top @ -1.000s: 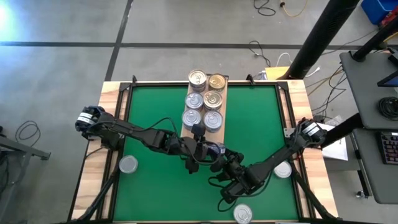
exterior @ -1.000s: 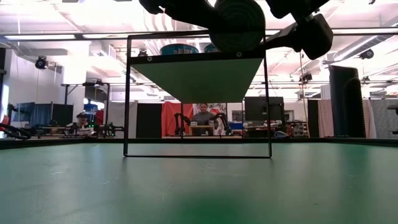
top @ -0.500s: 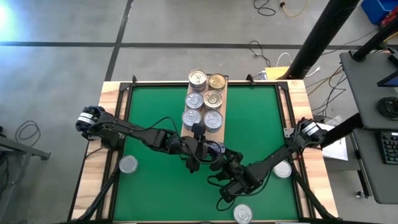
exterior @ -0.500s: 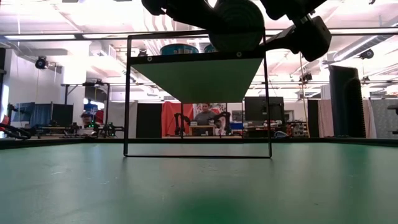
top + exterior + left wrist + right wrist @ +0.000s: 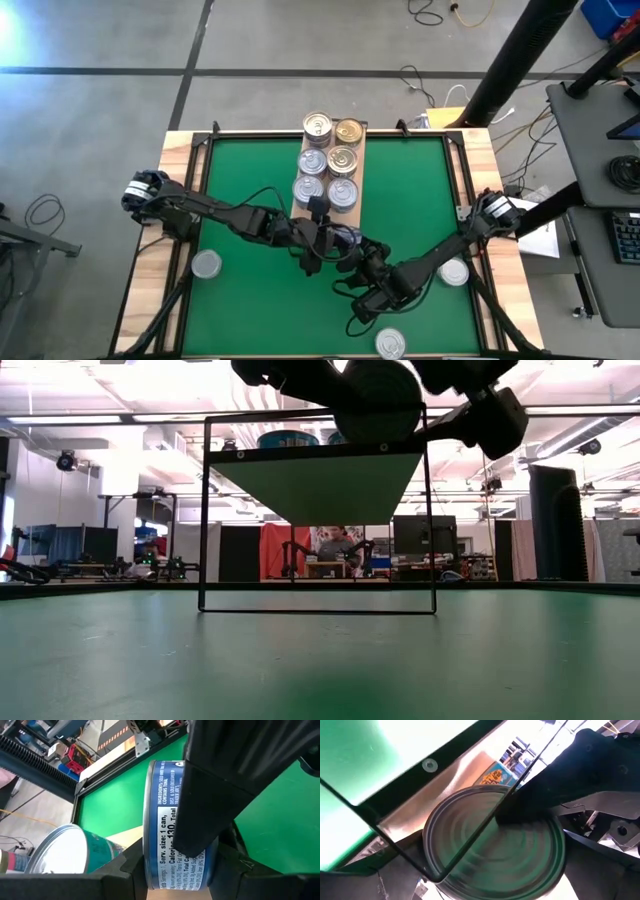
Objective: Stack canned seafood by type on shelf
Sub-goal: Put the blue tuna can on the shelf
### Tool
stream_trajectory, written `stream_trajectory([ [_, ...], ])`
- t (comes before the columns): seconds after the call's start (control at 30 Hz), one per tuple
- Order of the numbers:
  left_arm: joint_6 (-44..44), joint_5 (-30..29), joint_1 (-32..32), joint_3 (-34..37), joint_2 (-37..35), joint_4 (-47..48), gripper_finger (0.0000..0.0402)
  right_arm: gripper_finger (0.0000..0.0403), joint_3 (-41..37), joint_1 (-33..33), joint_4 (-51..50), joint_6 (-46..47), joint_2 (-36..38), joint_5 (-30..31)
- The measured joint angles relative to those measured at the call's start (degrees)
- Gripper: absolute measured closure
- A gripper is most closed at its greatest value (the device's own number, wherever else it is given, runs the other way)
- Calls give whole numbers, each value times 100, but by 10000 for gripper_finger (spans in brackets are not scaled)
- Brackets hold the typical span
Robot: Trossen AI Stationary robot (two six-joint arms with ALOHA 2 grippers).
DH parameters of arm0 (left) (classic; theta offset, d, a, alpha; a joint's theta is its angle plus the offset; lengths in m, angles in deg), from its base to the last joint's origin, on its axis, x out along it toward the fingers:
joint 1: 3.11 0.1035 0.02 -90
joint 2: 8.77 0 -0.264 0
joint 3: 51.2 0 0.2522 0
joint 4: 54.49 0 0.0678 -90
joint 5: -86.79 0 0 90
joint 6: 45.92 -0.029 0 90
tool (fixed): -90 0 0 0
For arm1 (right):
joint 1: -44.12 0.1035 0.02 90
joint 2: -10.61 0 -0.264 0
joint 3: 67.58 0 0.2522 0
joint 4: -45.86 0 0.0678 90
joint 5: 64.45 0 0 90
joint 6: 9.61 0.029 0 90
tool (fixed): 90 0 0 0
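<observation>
One blue can (image 5: 175, 835) sits clenched in the left claw (image 5: 338, 240), near the shelf (image 5: 331, 165). Right claw (image 5: 372, 272) waits, spread wide. Next: lift it onto matching cans (image 5: 327, 160), I think.

The left arm reaches from the worktop's left edge toward the middle, its left gripper (image 5: 340, 240) raised off the surface with jaws clamped on a can. The right arm stretches in from the right edge, right gripper (image 5: 372, 268) just beside it, jaws spread wide.
</observation>
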Motion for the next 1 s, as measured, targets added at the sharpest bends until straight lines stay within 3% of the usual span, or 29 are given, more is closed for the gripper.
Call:
stream_trajectory([
  [0.13,0,-1,0,0,0,14,265,27,-12,-6,-14,-71,-6,29],
  [0.43,52,-37,13,0,0,58,264,20,-1,-85,-56,543,-12,-41],
  [0.73,98,-72,7,0,-4,89,264,12,5,-67,73,295,-12,-103],
  [1.0,82,-93,0,0,-7,91,266,7,-16,57,71,636,15,-680],
])
